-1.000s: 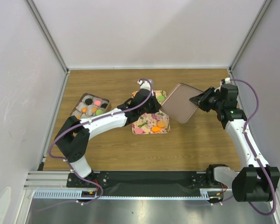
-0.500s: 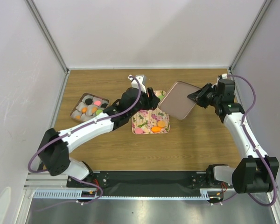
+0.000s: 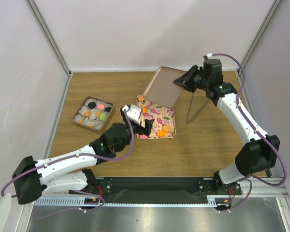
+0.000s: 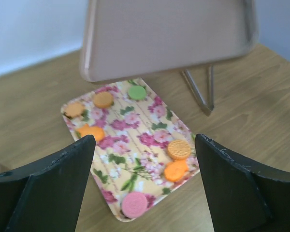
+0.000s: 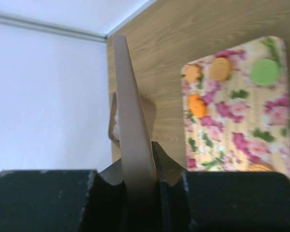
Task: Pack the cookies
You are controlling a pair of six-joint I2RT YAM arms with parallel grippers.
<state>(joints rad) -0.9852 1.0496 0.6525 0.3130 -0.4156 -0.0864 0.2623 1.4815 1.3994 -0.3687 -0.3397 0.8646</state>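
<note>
Seven cookies [image 4: 179, 149] lie flat on the floral tray [image 4: 135, 162]: three along its far end, one at mid-left, two orange ones close together near the right edge, and a pink one at the near corner. Our left gripper [image 4: 145, 145] hovers over the tray's near end with its jaws wide apart and holding nothing. The pink cookie lies almost under the gap, the others ahead and below. The round ones offer no long axis, so we judge a pinch must straddle a disc's rim. Our right gripper [image 5: 142, 169] is clamped on the edge of the brown lid [image 5: 130, 116], raised over the tray's far side, so the left arm is the nearer one. The box of paper cups [image 3: 85, 99] sits to its left.
</note>
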